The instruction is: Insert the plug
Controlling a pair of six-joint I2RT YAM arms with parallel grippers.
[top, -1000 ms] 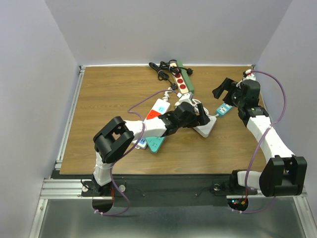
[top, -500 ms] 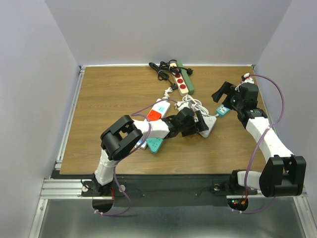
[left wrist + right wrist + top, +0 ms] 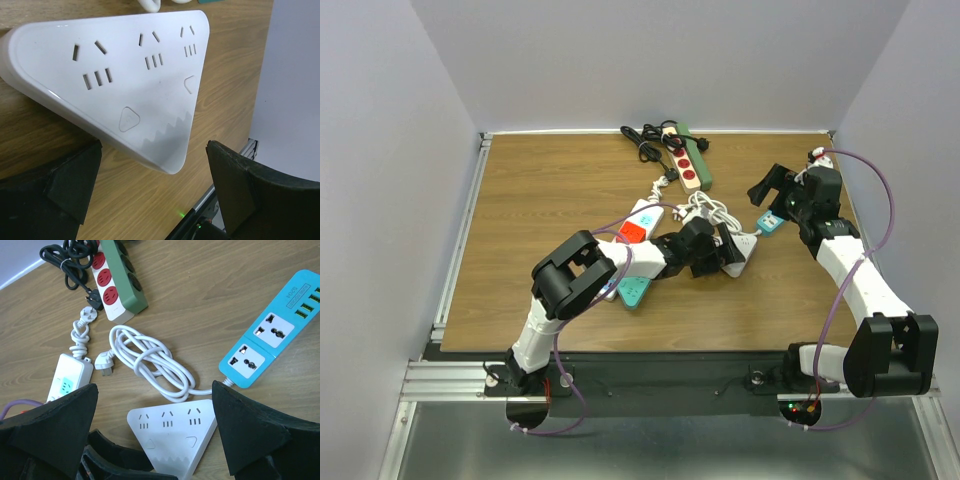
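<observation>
While both tools are hanging released, left tool (image 3: pixel 155 177) at the strip (image 3: pixel 115 75), right tool (image 3: pixel 154 432) hovering above, the plug (image 3: pixel 102 363) is lying ungrasped on the desk (image 3: pixel 540 190), likely risking its coiled cord (image 3: pixel 150 362) snagging or the strip sliding.

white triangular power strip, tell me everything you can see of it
The white triangular power strip is glossy plastic with rounded corners, lying flat on the wooden table, sockets up. Three socket groups run along one side, each a two-slot over a three-slot outlet, all empty. Below sit two rounded-triangle marks and a zigzag-edged greyer patch toward one corner. That corner points between the open fingers of the left gripper. A coiled white cord lies just behind it.
</observation>
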